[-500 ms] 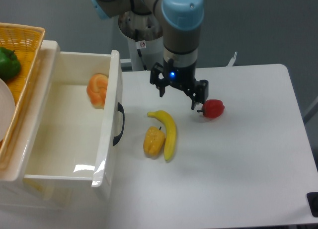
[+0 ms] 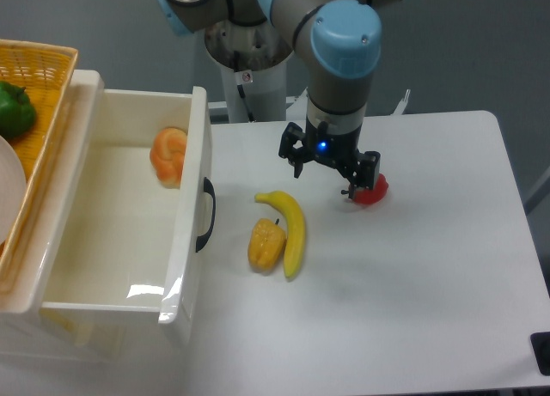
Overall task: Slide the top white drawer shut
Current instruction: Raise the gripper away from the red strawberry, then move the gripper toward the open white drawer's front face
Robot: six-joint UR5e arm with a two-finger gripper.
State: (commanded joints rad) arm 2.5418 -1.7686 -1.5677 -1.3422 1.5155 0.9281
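The top white drawer (image 2: 191, 241) stands pulled far out at the left. Its panelled front faces the table and carries a black curved handle (image 2: 207, 214). An orange bun-like item (image 2: 168, 155) lies inside it near the far end of the front panel. My gripper (image 2: 331, 173) hangs above the table to the right of the drawer, well apart from the handle. Its fingers are open with nothing between them. The right finger (image 2: 366, 170) partly covers a red pepper (image 2: 373, 191) in the view.
A banana (image 2: 291, 229) and a yellow pepper (image 2: 265, 244) lie on the table between the drawer front and my gripper. A yellow wicker basket (image 2: 39, 70) holding a green pepper (image 2: 14, 109) sits on top of the cabinet at the far left. The robot base (image 2: 249, 74) stands behind.
My gripper has shifted to the right, away from the drawer, and now partly covers the red pepper. The drawer and the fruit have not moved.
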